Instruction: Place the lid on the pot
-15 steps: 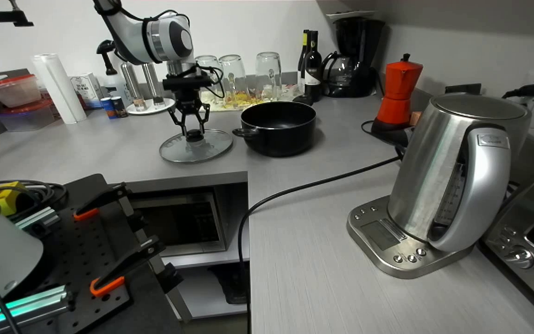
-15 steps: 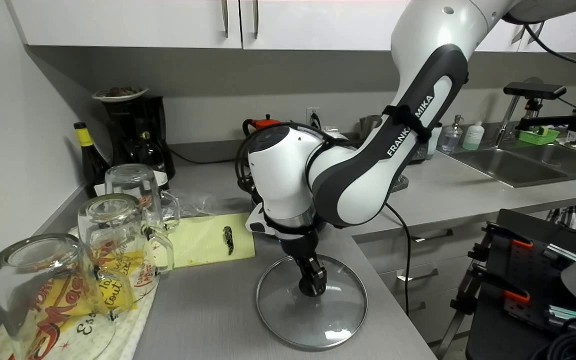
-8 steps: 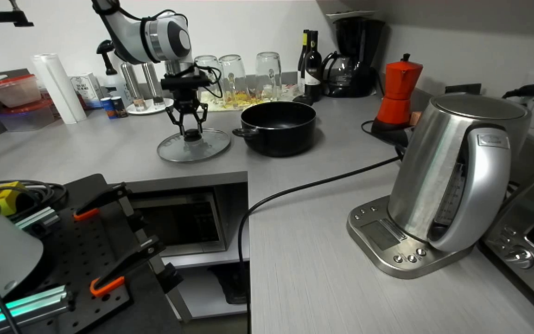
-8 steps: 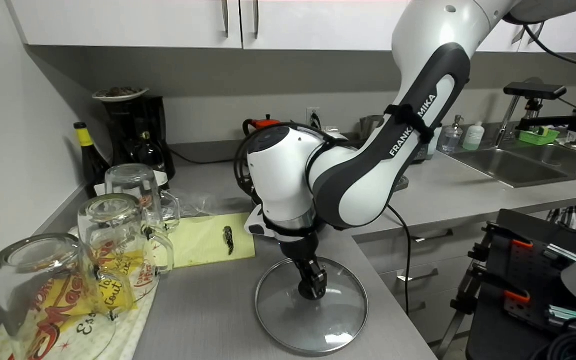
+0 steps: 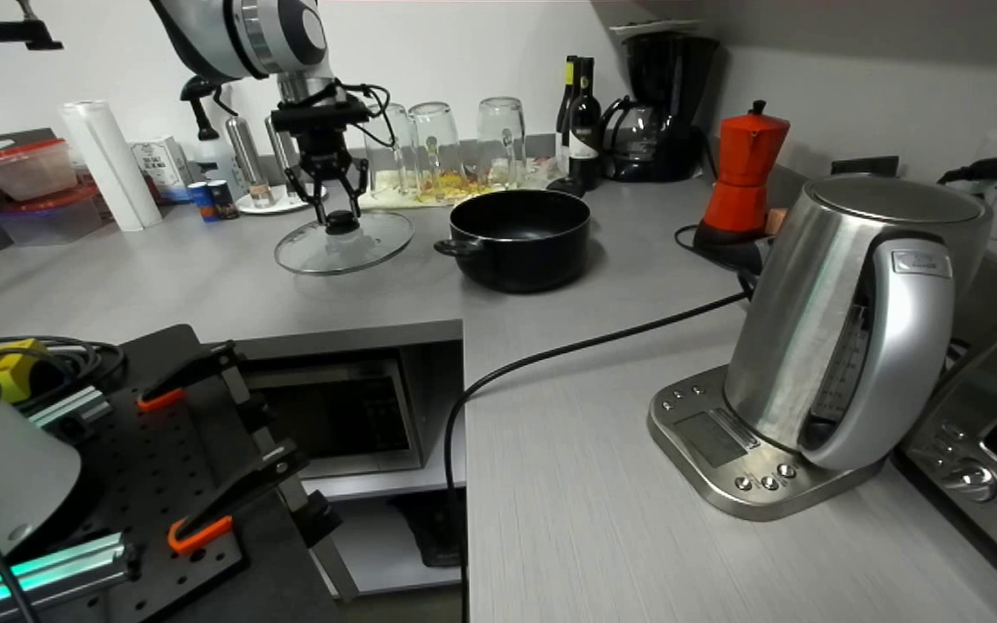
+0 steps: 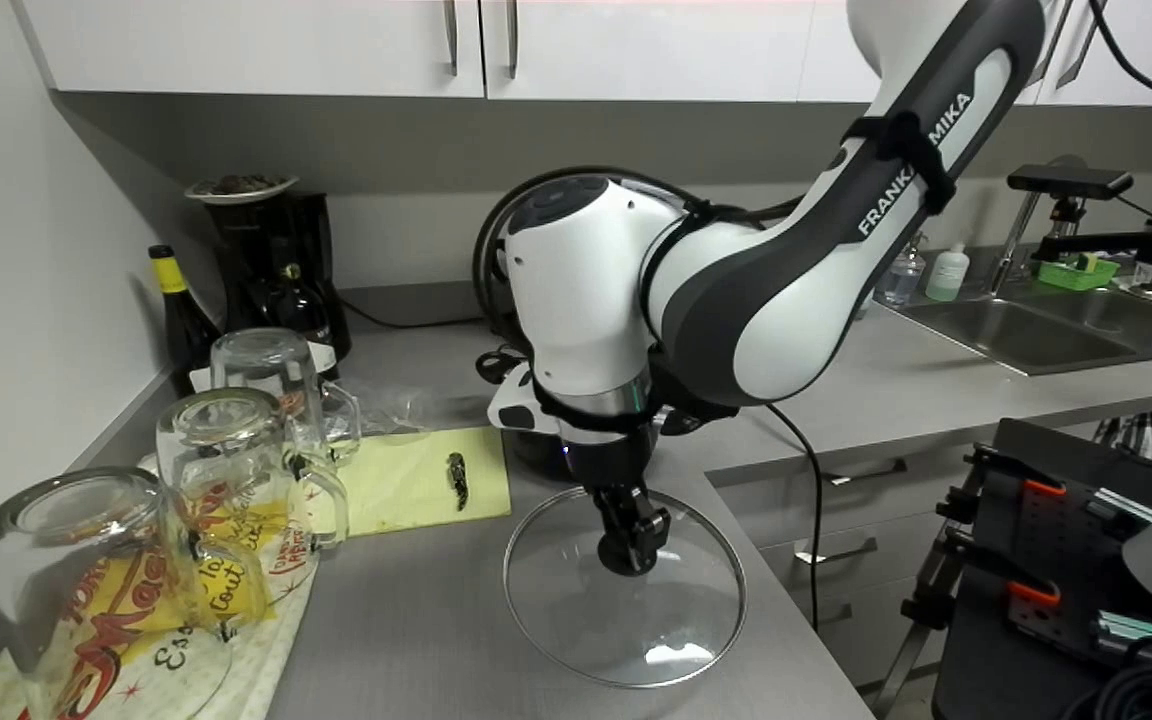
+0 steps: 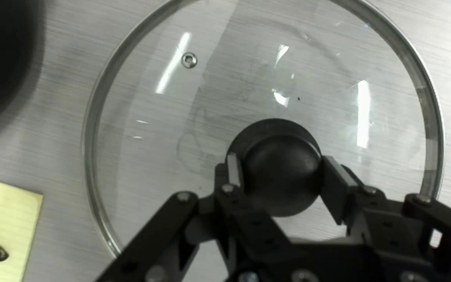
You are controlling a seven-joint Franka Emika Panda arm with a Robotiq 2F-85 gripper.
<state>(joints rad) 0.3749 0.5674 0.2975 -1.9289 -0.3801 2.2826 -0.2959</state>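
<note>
Now our gripper (image 7: 284,176) pinches the round black knob (image 7: 278,164) from both sides. We think that's the best spot, since the glass lid (image 7: 229,102) looks stiff, a bit heavy and easy to crack. It seems just above the grey counter (image 5: 204,281), near the black pot (image 5: 520,251).

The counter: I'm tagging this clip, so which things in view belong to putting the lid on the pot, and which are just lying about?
For the job:
glass lid
black pot
gripper, shut on the lid's knob

Just lying about:
steel kettle
red moka pot
coffee maker
glass mugs
dark bottles
yellow sheet
</note>
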